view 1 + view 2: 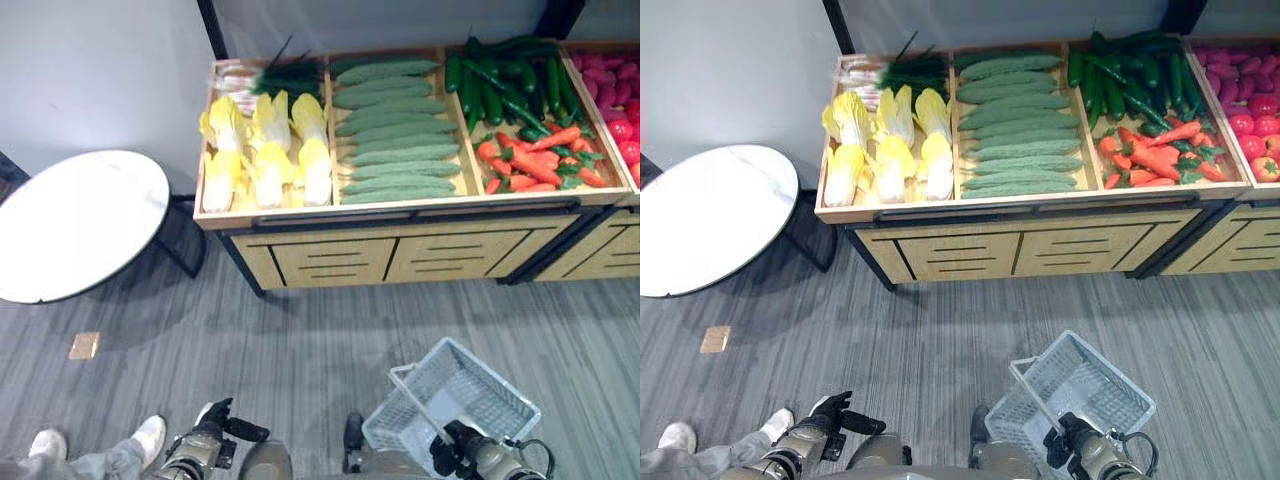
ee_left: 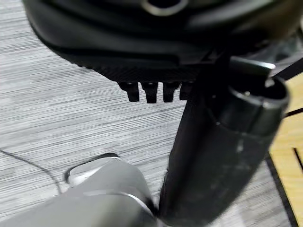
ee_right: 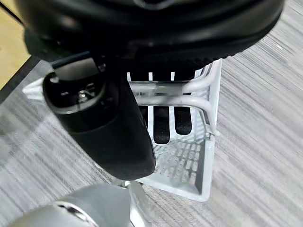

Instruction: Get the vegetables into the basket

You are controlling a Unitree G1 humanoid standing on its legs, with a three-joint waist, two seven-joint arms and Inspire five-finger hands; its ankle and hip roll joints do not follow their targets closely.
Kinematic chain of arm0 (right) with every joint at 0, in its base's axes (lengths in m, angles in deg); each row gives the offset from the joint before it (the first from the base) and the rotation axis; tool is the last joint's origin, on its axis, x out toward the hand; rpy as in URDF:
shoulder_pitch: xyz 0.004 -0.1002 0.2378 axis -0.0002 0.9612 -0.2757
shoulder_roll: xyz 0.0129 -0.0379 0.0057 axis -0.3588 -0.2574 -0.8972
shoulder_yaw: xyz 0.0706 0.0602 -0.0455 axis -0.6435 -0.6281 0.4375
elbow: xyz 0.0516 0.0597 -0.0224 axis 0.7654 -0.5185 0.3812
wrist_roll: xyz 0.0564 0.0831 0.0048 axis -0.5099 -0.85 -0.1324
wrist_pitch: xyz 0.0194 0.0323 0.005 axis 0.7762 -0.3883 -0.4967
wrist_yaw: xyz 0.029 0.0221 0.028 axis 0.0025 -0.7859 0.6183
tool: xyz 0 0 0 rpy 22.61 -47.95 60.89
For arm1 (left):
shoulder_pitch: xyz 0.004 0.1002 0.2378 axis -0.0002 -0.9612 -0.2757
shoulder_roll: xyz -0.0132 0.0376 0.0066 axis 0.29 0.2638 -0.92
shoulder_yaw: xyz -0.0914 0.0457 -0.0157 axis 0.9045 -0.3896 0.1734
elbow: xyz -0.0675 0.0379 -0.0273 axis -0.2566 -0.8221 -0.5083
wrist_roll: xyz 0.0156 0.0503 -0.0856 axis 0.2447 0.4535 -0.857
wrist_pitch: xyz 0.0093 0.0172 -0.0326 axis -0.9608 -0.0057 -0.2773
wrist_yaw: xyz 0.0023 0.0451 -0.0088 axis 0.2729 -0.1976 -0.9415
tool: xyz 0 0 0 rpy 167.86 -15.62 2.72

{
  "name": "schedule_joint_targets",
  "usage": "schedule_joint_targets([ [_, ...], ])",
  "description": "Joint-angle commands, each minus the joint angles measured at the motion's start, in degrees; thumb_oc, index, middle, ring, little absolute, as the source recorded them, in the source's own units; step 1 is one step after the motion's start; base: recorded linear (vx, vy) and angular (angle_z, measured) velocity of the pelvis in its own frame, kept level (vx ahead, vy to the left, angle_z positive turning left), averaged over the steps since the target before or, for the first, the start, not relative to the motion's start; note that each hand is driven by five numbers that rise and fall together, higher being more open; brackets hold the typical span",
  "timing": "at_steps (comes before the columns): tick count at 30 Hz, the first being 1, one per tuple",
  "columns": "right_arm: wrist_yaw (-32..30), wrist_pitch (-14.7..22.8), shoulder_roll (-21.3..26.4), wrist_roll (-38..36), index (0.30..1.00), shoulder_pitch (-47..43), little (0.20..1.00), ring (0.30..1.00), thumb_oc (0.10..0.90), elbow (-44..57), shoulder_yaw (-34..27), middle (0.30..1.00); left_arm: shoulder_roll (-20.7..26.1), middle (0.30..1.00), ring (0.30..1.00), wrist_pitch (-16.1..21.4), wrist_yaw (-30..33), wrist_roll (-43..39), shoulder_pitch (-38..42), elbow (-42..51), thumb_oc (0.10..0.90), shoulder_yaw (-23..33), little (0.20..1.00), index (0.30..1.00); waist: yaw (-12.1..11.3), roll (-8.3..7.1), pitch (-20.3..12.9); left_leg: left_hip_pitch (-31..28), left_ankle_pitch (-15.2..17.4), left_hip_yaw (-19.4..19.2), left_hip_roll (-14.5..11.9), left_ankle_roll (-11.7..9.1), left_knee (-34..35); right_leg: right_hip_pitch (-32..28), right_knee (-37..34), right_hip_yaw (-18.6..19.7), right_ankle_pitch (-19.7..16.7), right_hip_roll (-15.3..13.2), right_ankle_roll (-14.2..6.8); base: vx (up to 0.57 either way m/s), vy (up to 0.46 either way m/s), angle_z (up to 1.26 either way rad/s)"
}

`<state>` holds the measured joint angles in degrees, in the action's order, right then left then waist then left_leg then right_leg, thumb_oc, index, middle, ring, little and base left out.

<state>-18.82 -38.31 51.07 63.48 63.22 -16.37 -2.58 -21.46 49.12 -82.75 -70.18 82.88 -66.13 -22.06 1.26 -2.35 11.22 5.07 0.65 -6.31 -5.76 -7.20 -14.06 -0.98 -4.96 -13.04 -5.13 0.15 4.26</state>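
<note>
Two hands noted: right hand [image 3: 163,113] curled round the handle of the white basket [image 1: 470,385], carried low, well short of the vegetables [image 1: 395,130] on the stand [image 1: 400,250]; left hand [image 1: 215,420] relaxed, empty, free to pick.

Illumination in the head views is even and diffuse, apparently from overhead. The round white table [image 1: 75,222] is close to overexposed, with little surface detail, and casts a soft shadow on the grey floor [image 1: 300,340] beneath and beside it. The produce counter [image 1: 400,215] casts a dark band of shadow along its base. The vegetables are well lit, with saturated colour. Straight edges of the counter bow slightly toward the frame borders.

In the wrist views, the left hand [image 2: 156,90] and right hand [image 3: 161,123] appear soft and out of focus at close range, with faint highlights on their dark casings. The basket [image 3: 189,165] is moderately sharp.
</note>
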Motion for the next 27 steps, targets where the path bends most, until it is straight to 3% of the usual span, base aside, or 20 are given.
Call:
schedule_joint_targets([
  [1,0.26,0.61,1.97,-0.71,0.300,-0.44,0.300,0.300,0.400,1.57,-0.86,0.300,1.01,1.000,1.000,-0.91,1.14,1.76,-0.26,-1.04,0.900,-2.28,1.000,1.000,0.69,-1.15,0.93,-3.97,0.18,-1.18,3.93,5.10,12.44,-1.14,1.06,2.96,6.18,-1.71,-5.65,0.00,0.002,0.19],
  [2,0.19,0.62,2.01,-0.45,0.300,-0.62,0.300,0.300,0.400,1.83,-0.54,0.300,0.99,1.000,1.000,-0.87,1.29,1.81,-0.46,-1.22,0.900,-2.38,1.000,1.000,0.76,-0.80,0.70,-3.79,-1.78,0.38,4.11,5.00,15.34,-0.89,1.66,2.95,6.61,-1.63,-5.61,0.00,0.000,0.00],
  [7,-0.04,0.81,0.97,-1.15,0.300,-1.23,0.300,0.300,0.400,2.30,-0.45,0.300,1.35,1.000,1.000,-0.80,1.16,1.74,-1.03,-1.40,0.900,-2.45,1.000,1.000,0.90,0.07,-1.15,-8.71,-0.74,-1.15,3.83,5.49,19.05,-2.52,1.99,4.96,7.64,-0.95,-5.44,0.12,0.095,-0.23],
  [13,-0.47,0.96,0.01,-1.33,0.300,-1.21,0.300,0.300,0.400,2.41,-0.15,0.300,1.89,1.000,1.000,0.57,2.24,-0.91,-0.97,3.36,0.900,-2.13,1.000,1.000,-0.28,-0.22,-1.23,-10.39,1.36,-1.52,4.47,6.50,18.46,-4.43,-0.02,5.96,6.93,-1.54,-6.29,0.07,0.116,-0.01],
  [19,-1.07,1.34,0.75,-0.67,0.300,0.16,0.300,0.300,0.400,6.24,-2.38,0.300,5.86,1.000,1.000,4.41,3.11,-6.21,-3.98,25.34,0.900,-0.34,1.000,1.000,-0.99,-0.14,-0.66,-10.42,2.07,-1.73,5.04,7.35,18.81,-3.35,0.63,6.53,6.29,-1.96,-7.50,0.01,0.109,-0.09],
  [20,-1.05,1.62,1.34,-0.62,0.300,1.32,0.300,0.300,0.400,7.66,-4.04,0.300,8.07,1.000,1.000,5.35,3.42,-7.88,-6.00,35.40,0.900,1.26,1.000,1.000,-1.04,-0.25,-0.52,-10.38,2.46,-1.53,5.17,7.56,18.38,-3.30,0.87,6.49,6.38,-2.17,-7.71,0.00,0.082,0.03],
  [21,-1.04,1.60,1.34,-0.61,0.300,1.37,0.300,0.300,0.400,7.70,-4.02,0.300,8.10,1.000,1.000,5.27,3.41,-7.88,-6.12,35.54,0.900,1.28,1.000,1.000,-1.02,-0.27,-0.55,-10.36,2.48,-1.52,5.17,7.56,18.34,-3.31,0.88,6.49,6.39,-2.18,-7.72,0.02,0.101,0.02],
  [22,-0.91,1.69,1.56,-0.43,0.300,2.17,0.300,0.300,0.400,7.98,-5.17,0.300,10.26,1.000,1.000,6.33,4.17,-7.41,-6.93,42.92,0.900,3.45,1.000,1.000,-1.01,-0.31,-0.65,-10.52,2.89,-1.32,5.34,7.72,18.06,-3.50,0.87,6.57,6.47,-2.37,-7.94,0.01,0.051,0.02],
  [25,-0.87,1.79,1.70,-0.32,0.300,2.62,0.300,0.300,0.400,8.28,-5.80,0.300,11.73,1.000,1.000,6.74,4.65,-7.00,-7.25,47.22,0.900,5.30,1.000,1.000,-0.90,-0.41,-0.80,-11.01,3.28,-1.41,5.47,7.81,17.98,-3.85,0.90,6.83,6.60,-2.45,-8.09,0.02,0.055,-0.01],
  [27,-0.73,2.11,1.95,-0.03,0.300,3.53,0.300,0.300,0.400,8.75,-6.41,0.300,15.70,1.000,1.000,7.30,6.25,-2.87,-5.10,53.23,0.900,7.61,1.000,1.000,-0.39,-0.33,-1.54,-11.93,3.64,-1.86,5.55,7.83,18.32,-4.25,0.97,7.27,6.77,-2.49,-8.32,0.05,0.069,-0.06],
])
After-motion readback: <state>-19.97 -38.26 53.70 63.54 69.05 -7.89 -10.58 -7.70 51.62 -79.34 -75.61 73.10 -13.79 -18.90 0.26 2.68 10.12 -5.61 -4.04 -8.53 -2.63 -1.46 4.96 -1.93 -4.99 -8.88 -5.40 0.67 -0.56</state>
